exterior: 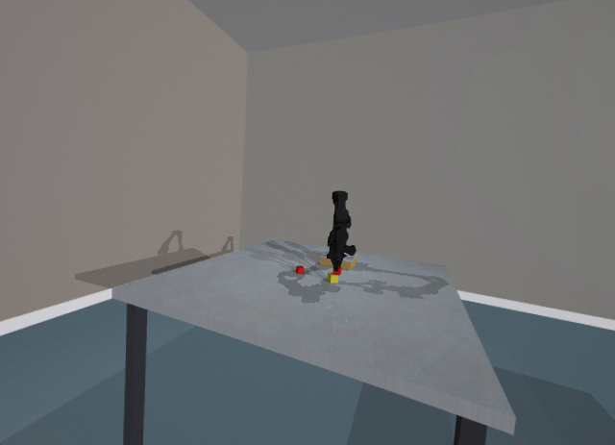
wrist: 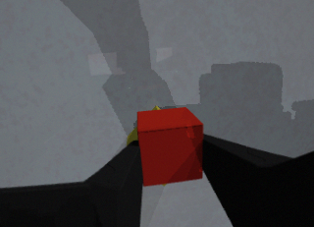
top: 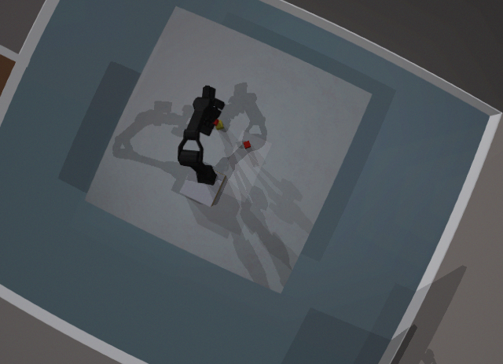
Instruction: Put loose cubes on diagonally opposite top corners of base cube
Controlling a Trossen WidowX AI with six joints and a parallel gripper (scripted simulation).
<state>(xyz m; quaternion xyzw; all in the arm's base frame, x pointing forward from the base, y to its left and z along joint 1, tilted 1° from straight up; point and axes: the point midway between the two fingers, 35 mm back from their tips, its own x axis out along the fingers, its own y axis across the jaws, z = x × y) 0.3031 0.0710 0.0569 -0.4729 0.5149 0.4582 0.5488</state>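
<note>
My gripper (top: 214,122) (exterior: 337,268) (wrist: 168,143) is shut on a red cube (top: 216,122) (exterior: 337,271) (wrist: 172,157) and holds it between the two fingertips. The yellow base cube (top: 219,125) (exterior: 332,278) (wrist: 131,137) stands on the table. In the wrist view the held cube hides most of it. The held cube appears above or close beside the yellow cube; the exact height and any contact cannot be told. The other red cube (top: 247,144) (exterior: 300,269) lies on the table, away from the yellow cube.
The arm stands on a box with a pale top (top: 196,191) and tan sides (exterior: 348,264) on the grey table (top: 324,108) (exterior: 397,331). Arm shadows fall across the table around the cubes.
</note>
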